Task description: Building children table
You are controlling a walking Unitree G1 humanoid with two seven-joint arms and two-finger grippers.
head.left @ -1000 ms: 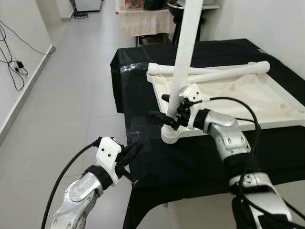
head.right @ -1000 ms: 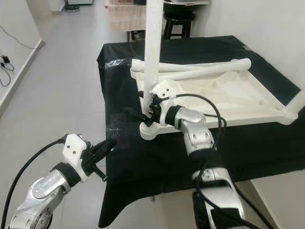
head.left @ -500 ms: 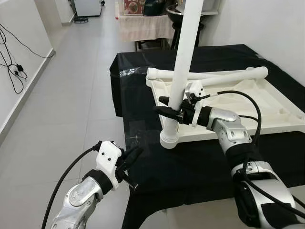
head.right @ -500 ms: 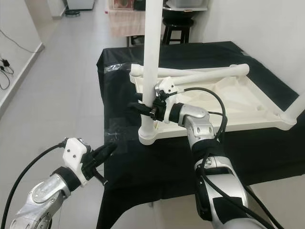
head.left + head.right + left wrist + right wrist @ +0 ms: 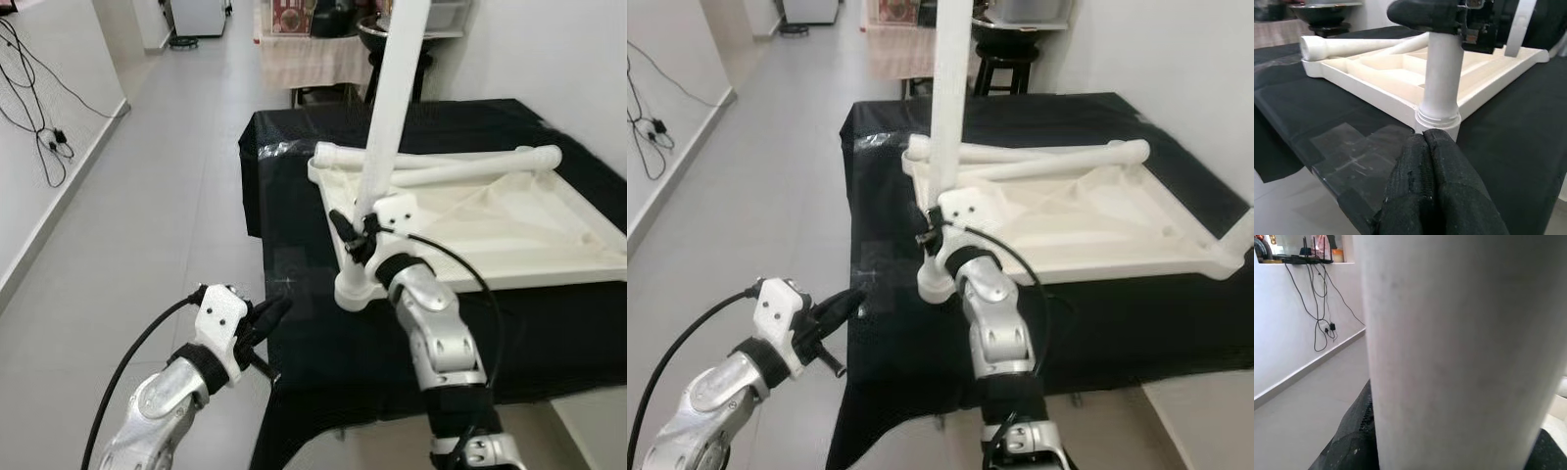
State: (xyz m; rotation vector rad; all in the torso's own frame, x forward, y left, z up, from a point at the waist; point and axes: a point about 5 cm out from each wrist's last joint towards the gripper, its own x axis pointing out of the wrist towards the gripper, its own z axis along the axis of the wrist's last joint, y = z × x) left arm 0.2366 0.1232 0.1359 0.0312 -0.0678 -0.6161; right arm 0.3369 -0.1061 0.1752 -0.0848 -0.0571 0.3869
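While the white plastic children's table top (image 5: 490, 220) lay upside down on the black-draped work table (image 5: 294, 157), a white cylindrical table leg (image 5: 387, 127) stood upright in the socket at its near left corner. The right gripper (image 5: 355, 231) was set against the lower part of this leg, its two black fingers closed around the shaft just above the corner collar; in the right wrist view the leg surface lay directly against the fingers. Two further white round legs (image 5: 441, 164) lay loose across the far side of the upturned top, touching each other. The left gripper (image 5: 263, 318) was held low beside the cloth's near edge, well apart from the leg, its fingers pressed together on nothing.

The step in hand was judged to be the seating or screwing of the first leg into its corner. The next move would call for the leg to be kept upright while turned or pressed home, and the top might need steadying. One loose leg would then have to be fetched for another corner.
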